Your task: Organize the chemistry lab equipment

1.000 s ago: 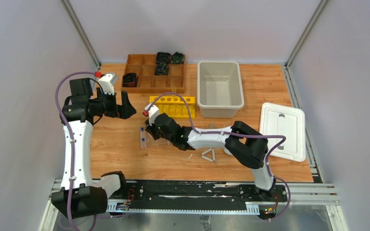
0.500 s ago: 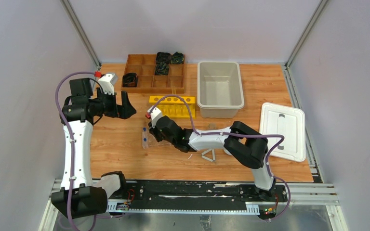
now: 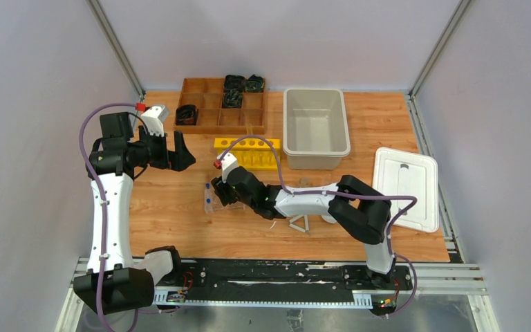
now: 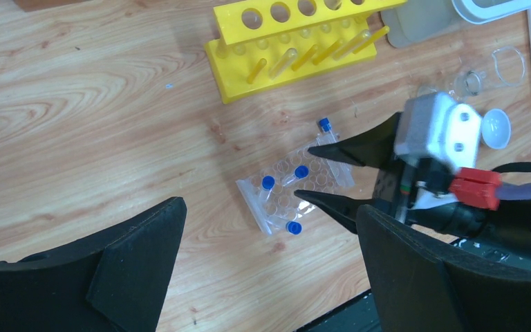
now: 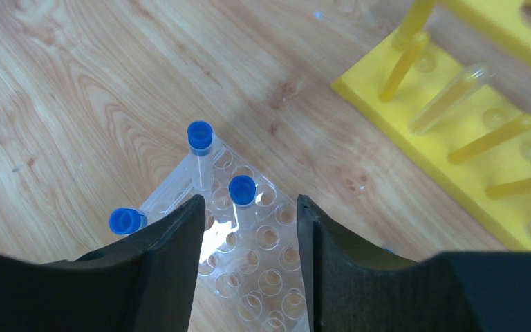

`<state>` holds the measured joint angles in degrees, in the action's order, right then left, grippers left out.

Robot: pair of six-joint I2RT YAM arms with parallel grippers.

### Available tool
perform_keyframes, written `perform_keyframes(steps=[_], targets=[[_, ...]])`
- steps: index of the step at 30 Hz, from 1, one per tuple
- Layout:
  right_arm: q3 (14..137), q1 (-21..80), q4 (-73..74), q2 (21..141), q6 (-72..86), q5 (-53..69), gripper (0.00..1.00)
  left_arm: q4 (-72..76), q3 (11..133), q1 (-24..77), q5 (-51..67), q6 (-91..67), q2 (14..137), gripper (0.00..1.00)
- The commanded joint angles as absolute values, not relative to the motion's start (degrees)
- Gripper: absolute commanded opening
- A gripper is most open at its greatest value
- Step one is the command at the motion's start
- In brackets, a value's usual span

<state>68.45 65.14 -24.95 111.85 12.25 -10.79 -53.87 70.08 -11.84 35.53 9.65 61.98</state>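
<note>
Right claw (image 5: 249, 207) spread, blue-capped tube (image 5: 242, 188) between its tips, standing in clear rack (image 5: 263, 277) | left claw (image 3: 184, 153) parted, near tabletop's left edge

The test-tube rack (image 3: 247, 152) is bright yellow, and the thin glass tubes (image 5: 449, 97) in it are clear, showing yellow through. Just in front of the rack, the small tubes (image 5: 242, 190) are clear with blue caps, in a clear plastic holder (image 5: 266, 273) patterned with rows of round holes. The table (image 3: 173, 214) under the rack is orange-brown wood with wavy grain. Behind the rack, the divided tray (image 3: 211, 117) is brown and its coiled items (image 3: 234, 90) are black. To the rack's right, the bin (image 3: 316, 128) is beige and the lid (image 3: 406, 183) white. The triangle (image 3: 299, 223) and round dish (image 4: 496, 128) are white.
</note>
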Motion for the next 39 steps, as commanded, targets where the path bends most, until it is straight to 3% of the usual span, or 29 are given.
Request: perform_keyframes(steps=[1, 6, 17, 39], targets=[[69.6, 65.0, -21.9, 104.1, 14.7, -14.9, 0.58, -53.5, 70.9, -12.1, 36.0, 10.1, 61.1, 1.0], [68.1, 63.5, -18.0, 98.8, 17.4, -17.7, 0.6, -53.5, 70.9, -12.1, 36.1, 10.1, 60.8, 1.0], [66.2, 60.2, -1.8, 99.1, 31.6, -24.7, 0.4, -53.5, 71.6, -12.1, 36.6, 9.0, 60.6, 1.0], [74.9, 58.1, 5.3, 113.7, 31.6, -20.6, 0.4, -53.5, 71.3, -12.1, 36.9, 10.1, 59.9, 0.99]])
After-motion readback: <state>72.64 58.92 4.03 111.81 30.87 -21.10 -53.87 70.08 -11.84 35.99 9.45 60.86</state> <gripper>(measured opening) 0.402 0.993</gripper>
